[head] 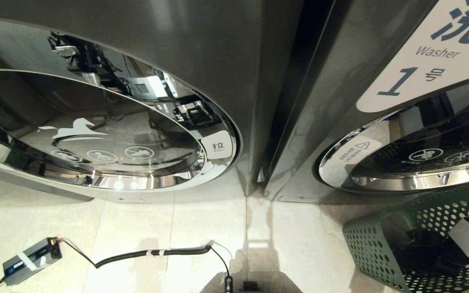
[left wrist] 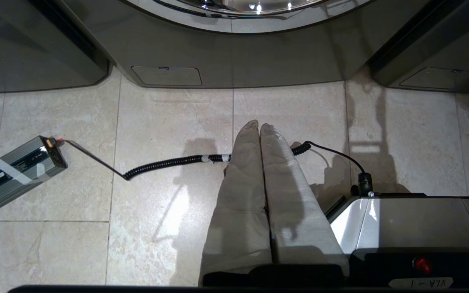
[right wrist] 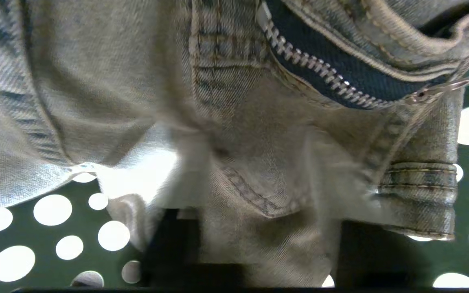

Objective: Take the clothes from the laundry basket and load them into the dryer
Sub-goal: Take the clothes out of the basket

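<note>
The dark green perforated plastic laundry basket stands on the tiled floor below the grey washer marked 1. Inside it, the right gripper is open over a faded grey-brown denim garment. The left gripper hangs away from the basket, fingers pressed together.

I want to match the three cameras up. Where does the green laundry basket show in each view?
Head view: laundry basket at lower right, on the floor below the machine labelled 1.
Left wrist view: not in it.
Right wrist view: its perforated green wall behind the denim garment.
Shared landmark: coiled black cable, head and left wrist views.
</note>
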